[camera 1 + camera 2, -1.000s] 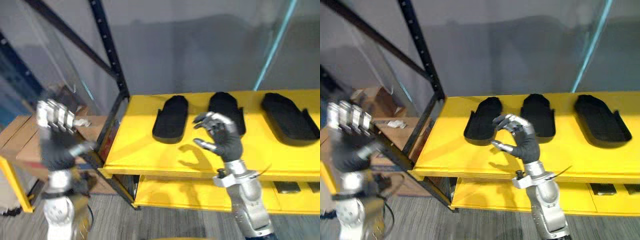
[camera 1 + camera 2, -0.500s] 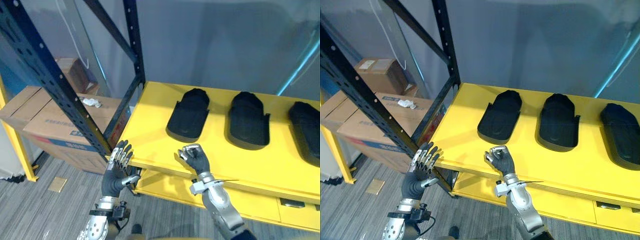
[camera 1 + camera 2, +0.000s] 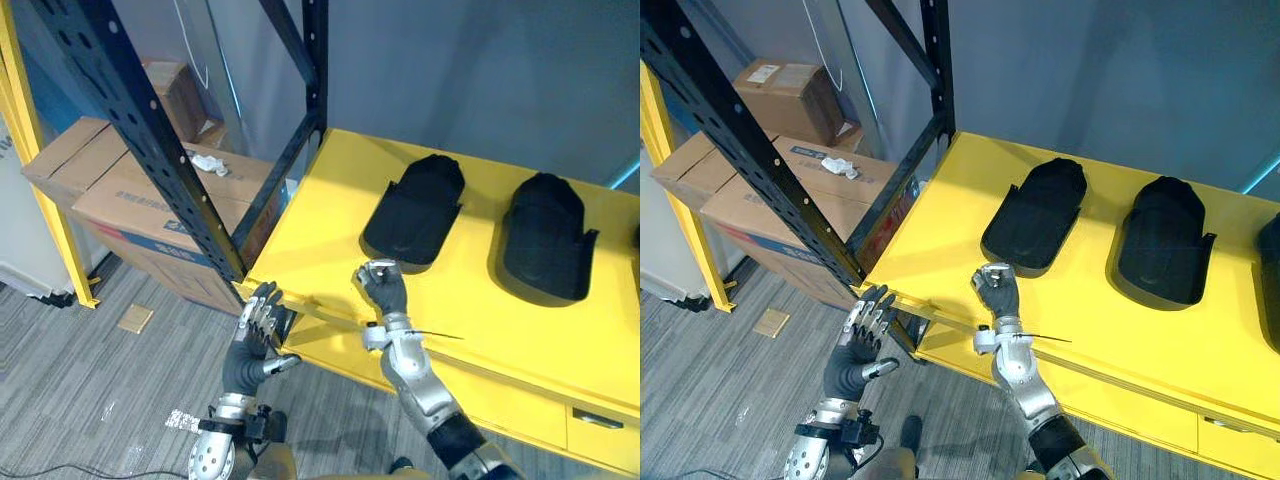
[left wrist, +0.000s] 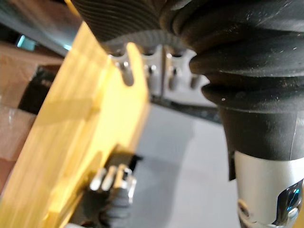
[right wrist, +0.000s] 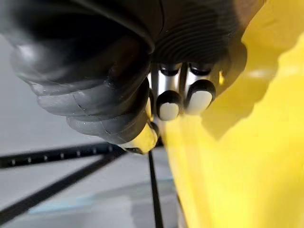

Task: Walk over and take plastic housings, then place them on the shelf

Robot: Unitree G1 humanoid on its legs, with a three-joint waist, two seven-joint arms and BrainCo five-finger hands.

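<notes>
Left housing (image 3: 415, 210): black plastic, lying flat on the shelf top, its narrow end pointing to the back wall.
Middle housing (image 3: 545, 240): same shape, flat on the shelf to the right of the first, apart from it.
Third housing (image 3: 1272, 285): only an edge shows at the right border, on the same shelf top.
Yellow shelf (image 3: 320, 230): carries all the housings. Its front-left area is bare.
Right hand (image 3: 380, 288): over the front strip of the shelf, near the left housing but apart from it. It is clenched with nothing in it, the pale fingertips (image 5: 168, 104) curled in close to the yellow surface. Contact with the shelf cannot be told.
Left hand (image 3: 255, 340): low, just off the shelf's front-left corner, fingers straight and spread, released and holding nothing.
Black upright (image 3: 150, 150): perforated rack post slanting past the shelf's left corner.
Cardboard boxes (image 3: 120, 200): stacked left of the rack, with a small white object (image 3: 210, 163) lying on top.
Floor (image 3: 80, 390): grey carpet.
</notes>
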